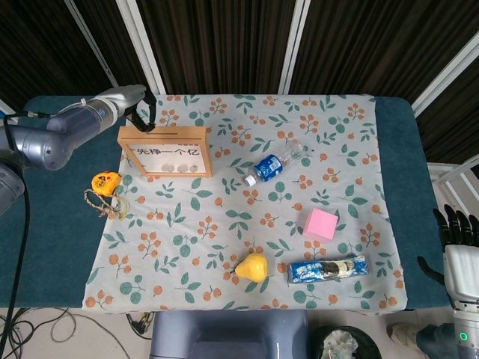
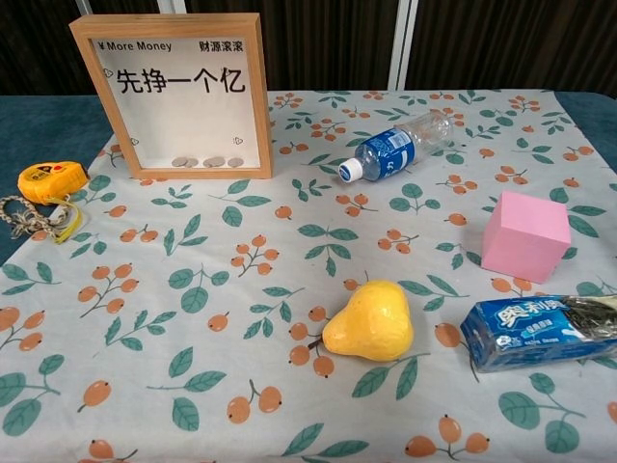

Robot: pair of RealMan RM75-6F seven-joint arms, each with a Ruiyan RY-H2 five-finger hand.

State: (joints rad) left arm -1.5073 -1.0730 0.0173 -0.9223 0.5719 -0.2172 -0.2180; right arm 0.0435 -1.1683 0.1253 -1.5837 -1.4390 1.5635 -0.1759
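My left hand (image 1: 142,105) hovers just behind the top left corner of the wooden coin-box frame (image 1: 165,149), near the far edge of the table. Its dark fingers hang curved, with thumb and fingertip pinched together. The chest view does not show this hand, only the frame (image 2: 178,92) standing upright with coins at its bottom. My right hand (image 1: 456,241) is off the table's right side, low in the head view, fingers straight and spread, holding nothing.
On the floral cloth (image 1: 224,217) lie a plastic bottle (image 1: 273,164), a pink cube (image 1: 320,224), a yellow pear (image 1: 252,266) and a blue cookie pack (image 1: 327,269). A yellow tape measure (image 1: 105,182) and a cord bundle (image 1: 105,203) lie left of the frame.
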